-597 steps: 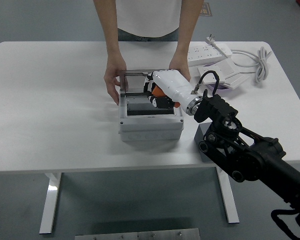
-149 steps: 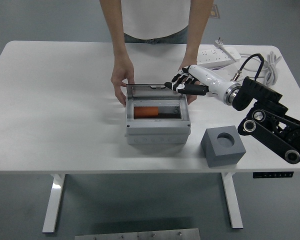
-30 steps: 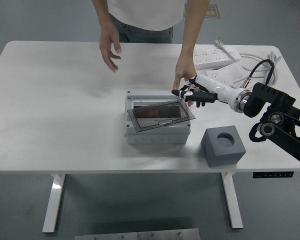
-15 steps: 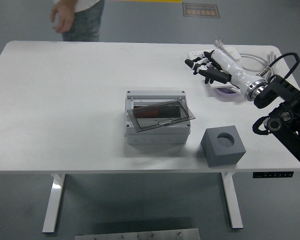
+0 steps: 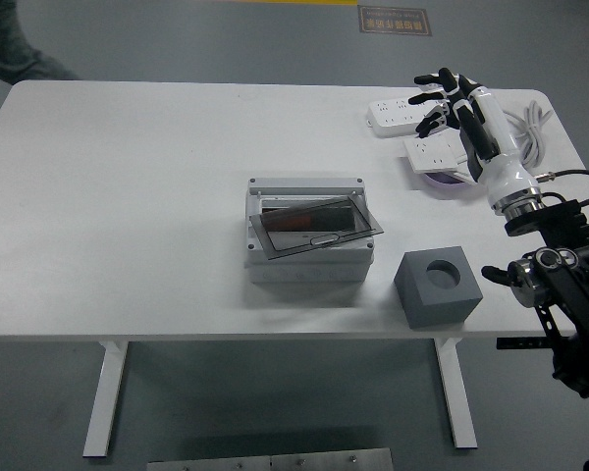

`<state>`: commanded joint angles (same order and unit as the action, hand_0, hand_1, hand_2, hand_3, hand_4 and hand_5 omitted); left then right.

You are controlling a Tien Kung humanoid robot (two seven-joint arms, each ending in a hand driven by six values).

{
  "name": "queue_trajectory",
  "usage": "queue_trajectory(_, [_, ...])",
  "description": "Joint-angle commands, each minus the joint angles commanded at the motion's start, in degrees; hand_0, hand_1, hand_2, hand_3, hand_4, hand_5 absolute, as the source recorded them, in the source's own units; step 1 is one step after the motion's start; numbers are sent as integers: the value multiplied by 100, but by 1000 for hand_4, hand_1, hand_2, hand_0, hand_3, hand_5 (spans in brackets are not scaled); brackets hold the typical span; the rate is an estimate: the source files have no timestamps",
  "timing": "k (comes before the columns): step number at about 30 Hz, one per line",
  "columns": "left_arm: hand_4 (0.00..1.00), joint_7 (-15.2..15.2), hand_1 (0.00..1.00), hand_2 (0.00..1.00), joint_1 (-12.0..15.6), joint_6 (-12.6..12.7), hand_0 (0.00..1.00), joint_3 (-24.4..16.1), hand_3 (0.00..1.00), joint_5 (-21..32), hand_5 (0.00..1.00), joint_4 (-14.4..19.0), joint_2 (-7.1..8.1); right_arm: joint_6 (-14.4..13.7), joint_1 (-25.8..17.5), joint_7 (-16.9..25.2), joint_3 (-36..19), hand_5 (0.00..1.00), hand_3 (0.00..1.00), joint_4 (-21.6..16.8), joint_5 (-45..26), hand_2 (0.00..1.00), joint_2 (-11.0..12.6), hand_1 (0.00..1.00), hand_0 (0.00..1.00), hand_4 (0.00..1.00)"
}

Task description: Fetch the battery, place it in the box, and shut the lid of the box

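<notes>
A light grey box stands at the table's middle. Its clear, grey-framed lid lies down over the opening, a little askew, with its right corner jutting past the box's rim. A faint orange shape under the lid looks like the battery. My right hand is raised at the far right, well away from the box, above the power strips, its fingers spread and empty. The left arm is out of view.
A grey foam block with a round hole sits right of the box. Two white power strips, a purple disc and a coiled cable lie at the far right corner. A person's dark clothing shows at the top left.
My right hand has swung back from the box toward the far right corner and turned upward. The person has walked off to the top left. The lid has stayed down.
</notes>
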<state>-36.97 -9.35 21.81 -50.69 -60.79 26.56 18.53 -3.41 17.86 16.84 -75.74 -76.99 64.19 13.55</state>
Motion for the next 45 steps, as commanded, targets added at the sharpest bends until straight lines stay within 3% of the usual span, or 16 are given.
queue_trajectory(4, [511,4,698,566,-1,6,662,-4,581,-8,2,-1,-9,157,-41,314,-235,355,654,28,-480,683,27,651,566,820])
queue_trajectory(5, [511,8,698,566,-4,6,662,-3,581,-8,2,-2,-10,209,-43,303,-288,355,654,27,-568,683,48,651,566,820])
queue_trajectory(6, [511,14,698,566,-10,7,662,-2,582,-5,2,-3,-9,282,-45,256,-345,266,749,21,-659,671,84,663,720,819])
queue_trajectory(11, [511,46,698,566,-35,18,662,19,582,31,2,-10,-7,529,-106,-47,-438,266,749,-48,-905,671,334,663,720,819])
queue_trajectory(12, [511,50,697,566,-38,20,662,22,582,38,2,-11,-5,553,-127,-78,-439,407,806,-64,-941,726,379,722,793,829])
queue_trajectory(17, [511,71,697,566,-31,30,662,32,582,60,2,-14,-3,546,-235,-92,-511,407,806,-84,-1033,726,435,722,793,829])
queue_trajectory(18, [511,74,697,566,-31,31,662,32,582,61,2,-15,-4,543,-249,-98,-539,895,756,-79,-1027,737,419,773,843,902])
queue_trajectory(23, [511,96,697,566,-32,35,662,33,582,61,2,-19,-1,583,-298,-222,-726,895,756,-89,-880,737,304,773,843,902])
queue_trajectory(24, [511,97,697,566,-31,35,662,32,581,59,2,-19,-1,601,-302,-260,-768,998,807,-94,-844,760,278,787,881,947])
queue_trajectory(29, [511,94,697,566,-14,30,662,16,581,31,2,-17,2,604,-264,-402,-948,998,807,-128,-635,760,186,787,881,947])
queue_trajectory(30, [512,89,696,566,-13,26,662,7,582,16,2,-17,3,581,-242,-407,-968,998,798,-130,-575,779,180,814,998,971])
queue_trajectory(41, [512,92,696,566,-47,13,662,-16,582,-22,2,-17,15,348,36,-293,-994,998,800,-60,-244,780,163,828,998,982])
queue_trajectory(42, [512,94,696,566,-49,15,661,-15,582,-18,2,-17,14,336,48,-284,-996,992,783,-67,-237,747,164,738,796,994])
queue_trajectory(45, [512,99,696,566,-51,21,661,-7,582,-4,2,-17,10,324,53,-273,-990,992,783,-126,-242,747,192,738,796,994])
